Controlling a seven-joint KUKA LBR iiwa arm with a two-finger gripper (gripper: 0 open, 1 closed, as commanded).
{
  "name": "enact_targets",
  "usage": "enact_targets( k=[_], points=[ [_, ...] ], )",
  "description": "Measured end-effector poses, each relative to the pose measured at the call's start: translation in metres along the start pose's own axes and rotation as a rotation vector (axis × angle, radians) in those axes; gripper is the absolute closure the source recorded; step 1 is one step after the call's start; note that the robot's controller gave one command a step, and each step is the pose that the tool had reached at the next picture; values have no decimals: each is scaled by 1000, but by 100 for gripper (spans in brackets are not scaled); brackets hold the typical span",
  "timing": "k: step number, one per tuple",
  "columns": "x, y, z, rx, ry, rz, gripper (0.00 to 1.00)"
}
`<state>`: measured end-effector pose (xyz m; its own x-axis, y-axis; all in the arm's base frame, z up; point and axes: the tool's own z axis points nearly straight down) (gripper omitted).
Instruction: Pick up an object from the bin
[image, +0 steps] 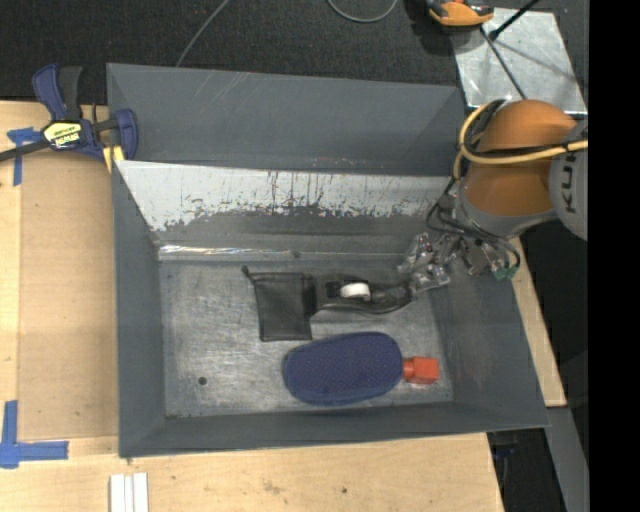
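Observation:
My gripper (428, 264) hangs at the bin's right side, near the back wall. Its tip is close above the right end of a black tool (300, 300). That tool has a flat dark rectangular head on the left, a curved handle running right, and a white patch (354, 291) on the handle. Whether the gripper touches the handle end I cannot tell. In front of the tool lies a blue oval pouch-like thing (340, 368) with an orange cap (423, 371) at its right end, near the bin's front wall.
The bin's floor left of the black tool is bare scratched metal. Sloped walls rise on all sides. The arm with its orange cover stands over the bin's right rim.

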<state>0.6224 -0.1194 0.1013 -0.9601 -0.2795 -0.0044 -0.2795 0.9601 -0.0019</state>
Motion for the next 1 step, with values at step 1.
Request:
enact_targets(
  k=[1],
  points=[
    [0,0,0,0,0,-1,0]
  ],
)
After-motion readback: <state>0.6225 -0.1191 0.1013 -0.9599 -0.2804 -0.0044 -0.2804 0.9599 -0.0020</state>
